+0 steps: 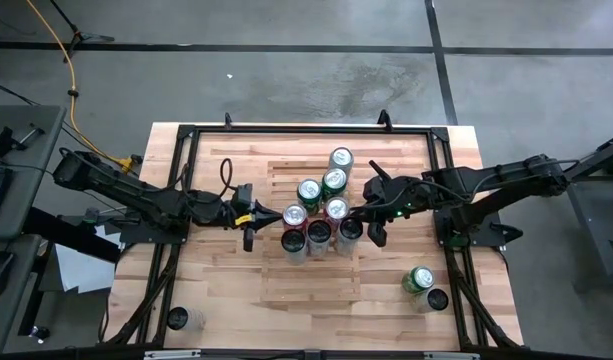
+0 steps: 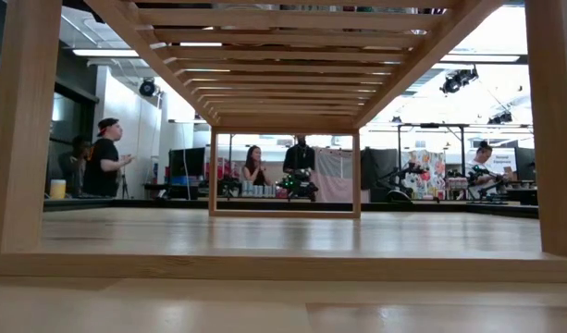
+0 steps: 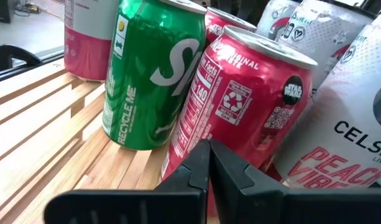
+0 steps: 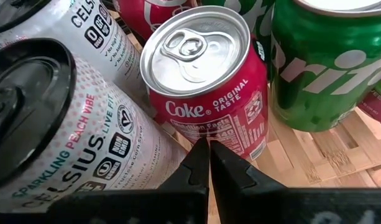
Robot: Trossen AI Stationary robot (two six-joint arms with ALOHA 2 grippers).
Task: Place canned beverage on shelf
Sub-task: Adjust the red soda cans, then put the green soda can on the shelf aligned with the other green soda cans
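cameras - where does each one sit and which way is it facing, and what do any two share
High: overhead, straight down on the table; both arms, left gripper, right gripper, shelf.
Low: table height, under the slats, into the room; no arm.
Left wrist: past shut fingers at a red Coke can.
Right wrist: past shut fingers at a Coke can.
Both wrists share the Celsius cans.

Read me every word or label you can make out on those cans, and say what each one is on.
"Coke ORIGINAL TASTE": red can.
"CELSIUS", "SPARKLING PEACH VIBE", "LIVE FIT": white can.
"RECYCLE ME": green can.
"140": red can.
"CELSI", "PEACH VIBE": white can.
Nutrition panels and other small print: too small to read.
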